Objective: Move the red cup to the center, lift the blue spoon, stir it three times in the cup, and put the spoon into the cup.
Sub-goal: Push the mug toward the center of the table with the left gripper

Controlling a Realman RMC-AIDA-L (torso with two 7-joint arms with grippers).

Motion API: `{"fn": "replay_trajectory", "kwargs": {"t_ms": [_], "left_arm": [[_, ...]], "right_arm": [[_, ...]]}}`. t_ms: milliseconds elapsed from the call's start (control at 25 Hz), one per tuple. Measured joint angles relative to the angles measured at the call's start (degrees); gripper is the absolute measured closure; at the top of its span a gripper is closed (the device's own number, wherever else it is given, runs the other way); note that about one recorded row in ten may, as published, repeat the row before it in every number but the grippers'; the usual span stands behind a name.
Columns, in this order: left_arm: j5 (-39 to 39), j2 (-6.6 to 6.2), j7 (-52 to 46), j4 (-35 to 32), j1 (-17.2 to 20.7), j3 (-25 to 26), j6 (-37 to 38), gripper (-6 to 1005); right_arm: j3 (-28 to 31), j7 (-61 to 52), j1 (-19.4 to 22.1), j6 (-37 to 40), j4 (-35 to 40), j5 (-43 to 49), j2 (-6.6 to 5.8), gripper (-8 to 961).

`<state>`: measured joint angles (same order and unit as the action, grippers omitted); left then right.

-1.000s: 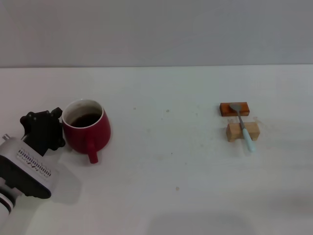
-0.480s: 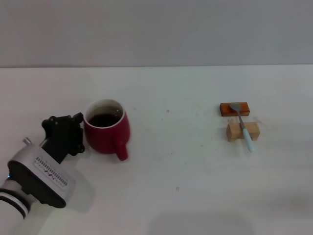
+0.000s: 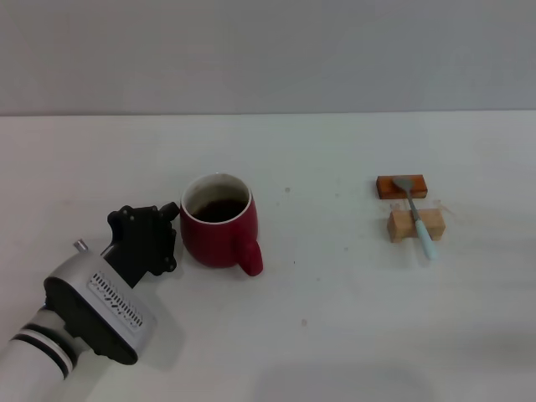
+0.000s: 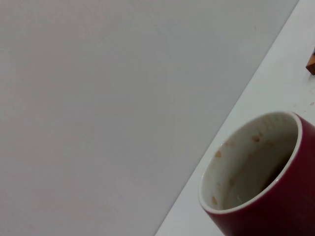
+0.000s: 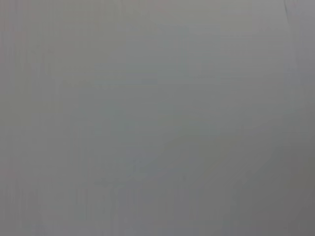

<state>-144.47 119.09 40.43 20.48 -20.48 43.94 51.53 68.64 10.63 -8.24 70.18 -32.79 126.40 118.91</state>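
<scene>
The red cup (image 3: 219, 234) stands upright on the white table (image 3: 335, 327), left of centre, with dark liquid inside and its handle pointing to the front right. My left gripper (image 3: 170, 224) presses against the cup's left side. The left wrist view shows the cup (image 4: 275, 206) close up, with its white inner rim. The blue spoon (image 3: 416, 215) lies at the right. Its metal bowl rests on an orange-brown block (image 3: 402, 186) and its pale blue handle crosses a small wooden block (image 3: 414, 224). My right gripper is out of view.
A grey wall runs behind the table's far edge. The right wrist view shows only a plain grey surface. Bare tabletop lies between the cup and the two blocks.
The left gripper and the red cup have slid together to the right, toward the table's centre. The cup's handle has swung to the front right. The spoon and blocks have not moved.
</scene>
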Motion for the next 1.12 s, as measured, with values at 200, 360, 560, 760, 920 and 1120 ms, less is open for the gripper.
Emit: {"fn": "replay_trajectory", "kwargs": {"t_ms": [200, 360, 560, 760, 920, 1120], "left_arm": [[0.1, -0.19, 0.5, -1.4, -1.4, 1.8, -0.1, 994], [0.1, -0.29, 2.6, -3.8, -3.6, 3.5, -0.5, 993], [0.0, -0.14, 6.8, -4.0, -5.2, 3.6, -2.2, 993], [-0.4, -0.03, 8.5, -3.0, -5.7, 2.9, -2.6, 992], [-0.4, -0.01, 8.6, -2.4, -5.5, 1.8, -2.6, 991], [-0.5, 0.0, 8.6, -1.7, -5.3, 1.1, -2.9, 991]], "right_arm": [[0.0, 0.0, 0.1, 0.1, 0.0, 0.0, 0.0, 120], [0.0, 0.0, 0.1, 0.1, 0.0, 0.0, 0.0, 120], [0.0, 0.0, 0.1, 0.3, -0.1, 0.0, 0.0, 119], [0.0, 0.0, 0.1, 0.2, -0.5, 0.0, 0.0, 119], [0.0, 0.0, 0.1, 0.1, -0.5, 0.0, -0.01, 119], [0.0, 0.0, 0.1, 0.1, -0.7, 0.0, -0.07, 119]]}}
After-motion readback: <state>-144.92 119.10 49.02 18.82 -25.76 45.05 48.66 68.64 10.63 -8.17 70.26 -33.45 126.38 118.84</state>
